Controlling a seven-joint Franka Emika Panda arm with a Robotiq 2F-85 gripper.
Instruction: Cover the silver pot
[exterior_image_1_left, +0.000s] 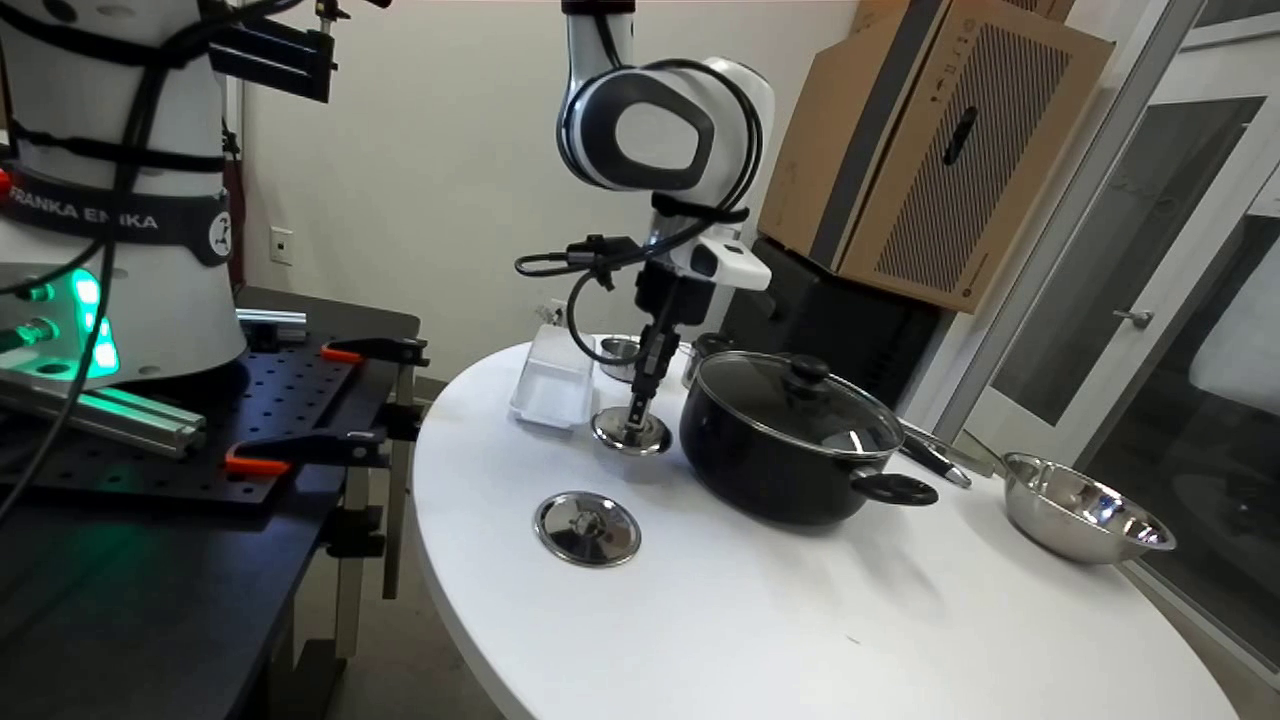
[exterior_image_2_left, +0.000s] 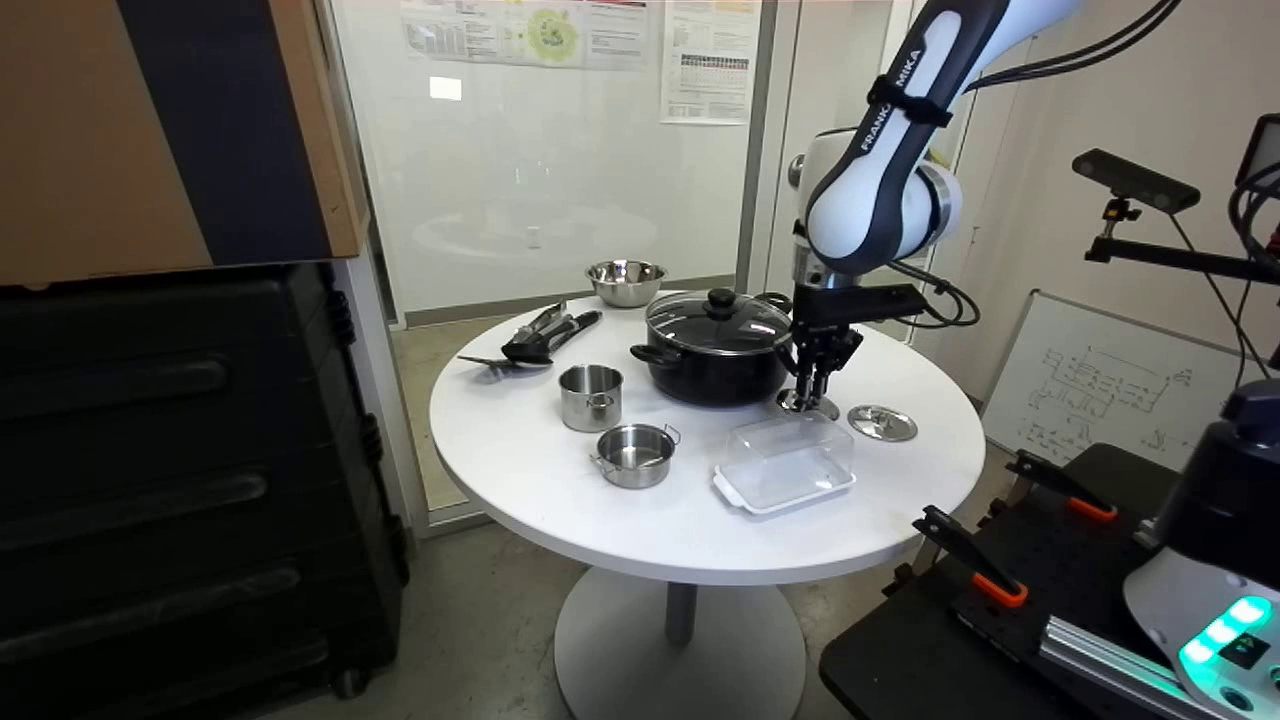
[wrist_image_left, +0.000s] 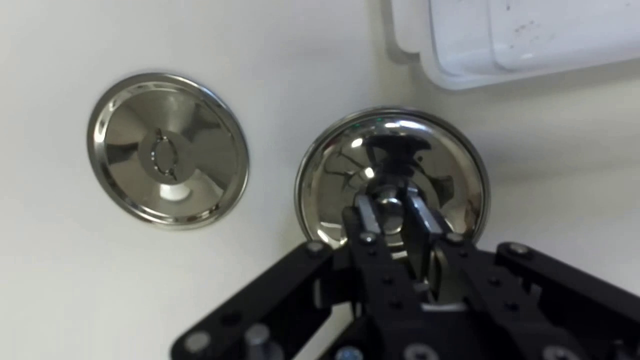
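Observation:
The silver pot (exterior_image_2_left: 635, 458) is low, round and open, with small side handles. It stands near the table edge in an exterior view and shows partly behind the arm's cable in an exterior view (exterior_image_1_left: 620, 350); it is outside the wrist view. My gripper (wrist_image_left: 389, 197) is shut on the knob of a round shiny lid (wrist_image_left: 340, 155). The lid (exterior_image_1_left: 655, 438) hangs level, seemingly just above the table, beside the black pot. The gripper shows in both exterior views (exterior_image_1_left: 637, 412) (exterior_image_2_left: 810, 395). A second silver lid (wrist_image_left: 195, 125) with a loop handle lies flat on the table (exterior_image_1_left: 588, 530).
A black lidded pot (exterior_image_1_left: 770, 480) stands close beside the gripper. A clear plastic box on a white base (exterior_image_2_left: 785, 480) lies near the held lid and the silver pot. A taller silver pot (exterior_image_2_left: 590, 400), utensils (exterior_image_2_left: 545, 335) and a steel bowl (exterior_image_1_left: 1080, 505) also stand on the table.

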